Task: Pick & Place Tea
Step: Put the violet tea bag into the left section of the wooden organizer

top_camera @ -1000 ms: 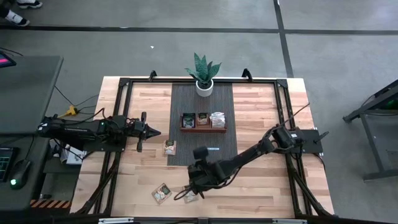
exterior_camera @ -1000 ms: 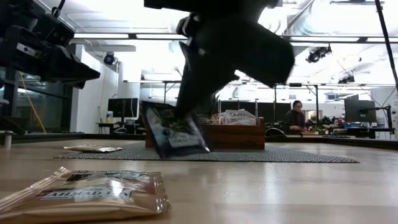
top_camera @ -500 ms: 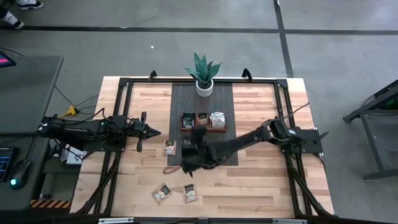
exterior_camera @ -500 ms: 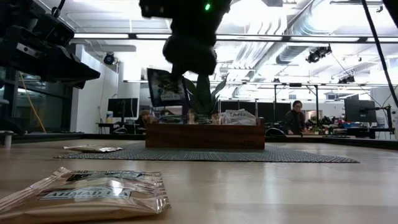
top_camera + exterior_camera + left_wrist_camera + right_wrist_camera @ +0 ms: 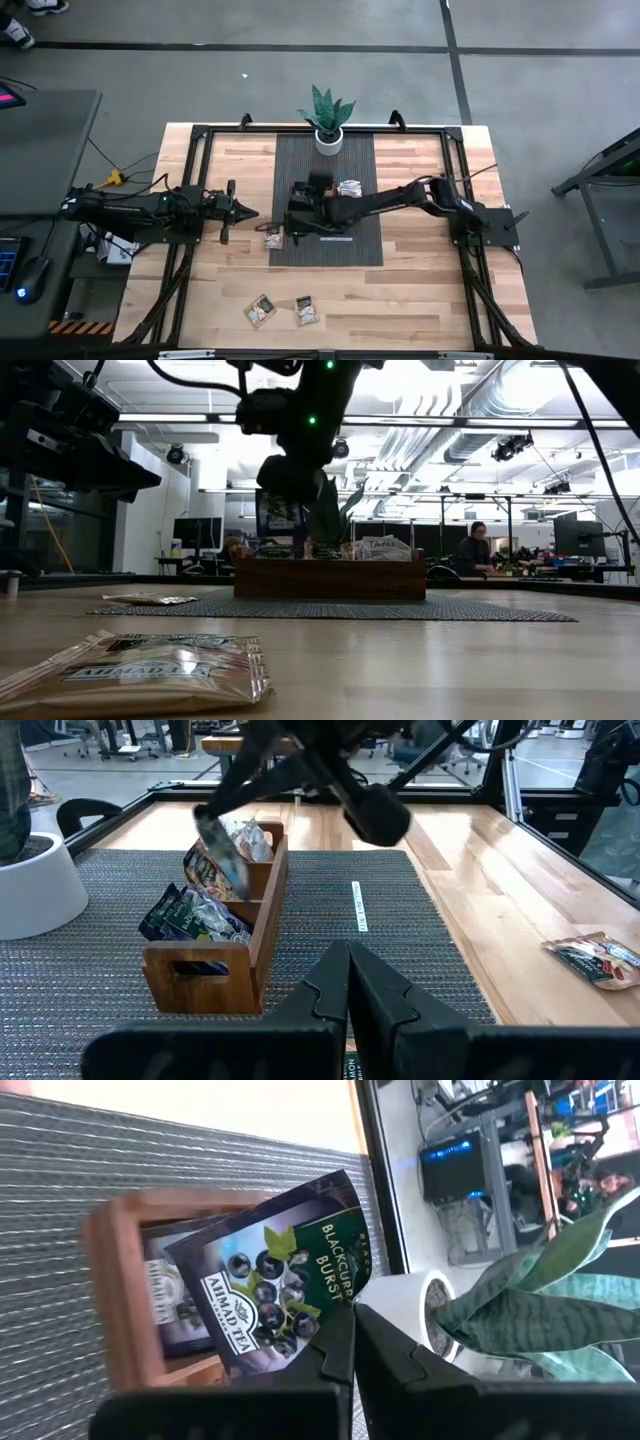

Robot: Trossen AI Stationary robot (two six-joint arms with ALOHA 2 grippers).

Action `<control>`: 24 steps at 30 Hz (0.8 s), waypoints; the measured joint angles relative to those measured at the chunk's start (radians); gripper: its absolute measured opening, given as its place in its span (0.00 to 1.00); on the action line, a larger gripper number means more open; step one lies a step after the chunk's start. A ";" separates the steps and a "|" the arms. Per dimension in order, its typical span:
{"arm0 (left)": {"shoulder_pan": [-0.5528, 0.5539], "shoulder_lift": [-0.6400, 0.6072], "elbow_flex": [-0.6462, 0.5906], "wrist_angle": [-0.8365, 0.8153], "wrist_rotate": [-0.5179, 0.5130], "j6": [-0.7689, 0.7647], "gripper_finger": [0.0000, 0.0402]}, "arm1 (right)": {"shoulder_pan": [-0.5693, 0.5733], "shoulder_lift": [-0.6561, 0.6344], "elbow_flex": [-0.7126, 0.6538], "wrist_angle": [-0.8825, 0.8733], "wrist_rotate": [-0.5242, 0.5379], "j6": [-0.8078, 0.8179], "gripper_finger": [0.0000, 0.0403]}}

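Observation:
My right gripper (image 5: 293, 218) (image 5: 292, 488) is shut on a dark blackcurrant tea packet (image 5: 265, 1280) (image 5: 278, 515), above the left end of the brown wooden tray (image 5: 327, 208) (image 5: 330, 578). The tray stands on the grey mat and holds several tea packets (image 5: 190, 915). More tea packets lie flat on the table: one by the mat's left edge (image 5: 273, 237) and two near the front edge (image 5: 260, 311) (image 5: 306, 310). My left gripper (image 5: 245, 212) (image 5: 348, 975) is shut and holds nothing, at the table's left. My right gripper pinches the dark packet between its two fingers at one edge near a corner (image 5: 338, 1308). The fingers slant down toward the tray from the table's right. The packet hangs below the fingers (image 5: 278, 520), lifted clear above the tray's left compartment.
A potted green plant (image 5: 327, 120) (image 5: 520, 1295) stands just behind the tray at the mat's far end. A black frame (image 5: 200, 140) runs around the table. In the low view a packet (image 5: 150, 670) lies close to the camera.
My right gripper has carried the dark packet from near the table's front edge up and toward the far edge, to above the tray's left end, turning its wrist on the way. The packet, low over the table before, now hangs clear over the tray.

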 joint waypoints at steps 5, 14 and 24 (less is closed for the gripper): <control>0.000 0.000 0.000 0.000 0.000 0.000 0.00 | -0.021 0.002 0.000 0.010 -0.019 0.003 0.00; 0.000 0.000 0.000 0.000 0.000 0.000 0.00 | -0.041 0.004 -0.072 0.111 -0.060 0.021 0.00; 0.000 0.000 0.000 0.000 0.000 0.000 0.00 | -0.041 0.008 -0.119 0.187 -0.068 0.040 0.00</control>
